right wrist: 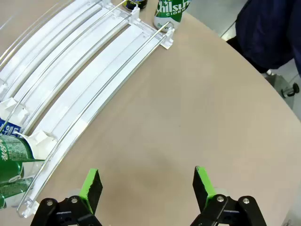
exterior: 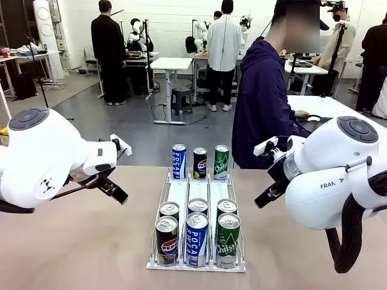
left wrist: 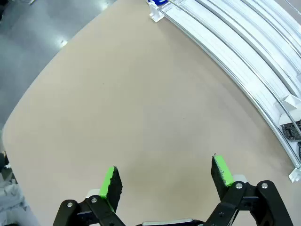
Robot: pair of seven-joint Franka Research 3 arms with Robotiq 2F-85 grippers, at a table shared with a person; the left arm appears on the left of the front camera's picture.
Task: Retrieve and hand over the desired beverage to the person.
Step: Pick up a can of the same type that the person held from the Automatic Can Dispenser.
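Left gripper (left wrist: 164,176) hangs over bare table (exterior: 72,241) at the 9 o'clock side of the rack (exterior: 158,214), and right gripper (right wrist: 146,183) at its 3 o'clock side, each spread wide and holding nothing. The cans (exterior: 197,232) stand upright, six packed in the rack at its 6 o'clock end and three on the table just beyond its 12 o'clock end. The person (exterior: 260,103) is beyond at 1 o'clock, and which drink is wanted cannot be told. Recommended: settle the choice first, then lower the nearer arm squarely over that one can, clearing its neighbours and the rails before closing.
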